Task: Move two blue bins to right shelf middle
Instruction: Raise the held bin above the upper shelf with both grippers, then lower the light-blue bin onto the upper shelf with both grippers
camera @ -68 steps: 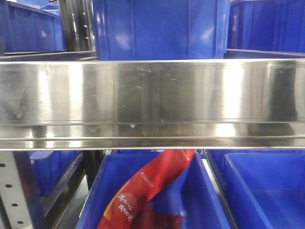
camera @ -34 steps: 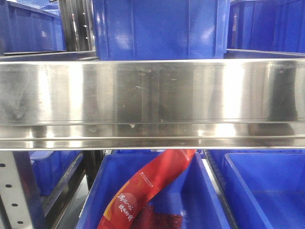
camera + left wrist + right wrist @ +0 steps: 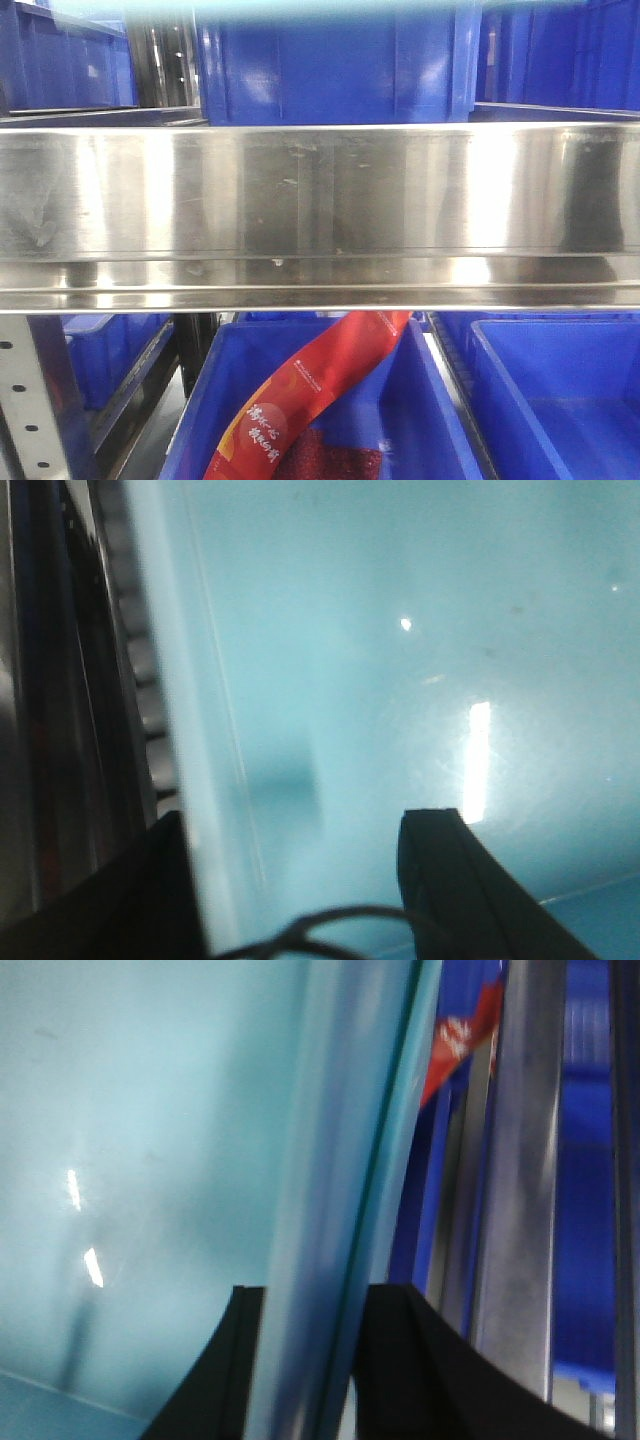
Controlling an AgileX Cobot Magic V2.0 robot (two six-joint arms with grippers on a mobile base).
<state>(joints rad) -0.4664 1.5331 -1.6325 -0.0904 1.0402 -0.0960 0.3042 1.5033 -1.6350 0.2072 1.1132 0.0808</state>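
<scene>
While both claws straddle opposite walls of the pale cyan smooth-walled plastic bin (image 3: 400, 660), you should keep the two arms level and moving together, so the bin does not twist out of either grip. The left claw (image 3: 300, 880) has its dark fingers set on either side of the bin's wall at 6 o'clock of its view, narrowed onto it; the right claw (image 3: 305, 1360) pinches the thickened rim (image 3: 340, 1160) the same way. Only a blurred cyan strip (image 3: 300, 8) at 12 o'clock of the front view shows the bin, so it seems to be carried high, above the wide stainless steel shelf beam (image 3: 320, 210). My guess is that you are mid-carry; clear that beam before easing inward.

Count: one cyan bin is plain, and I cannot tell whether a second is nested in it. At least six dark blue plastic bins show: three above the beam (image 3: 330, 65), three below (image 3: 440, 410). One red printed packet (image 3: 310, 400) lies in the lower middle bin.
</scene>
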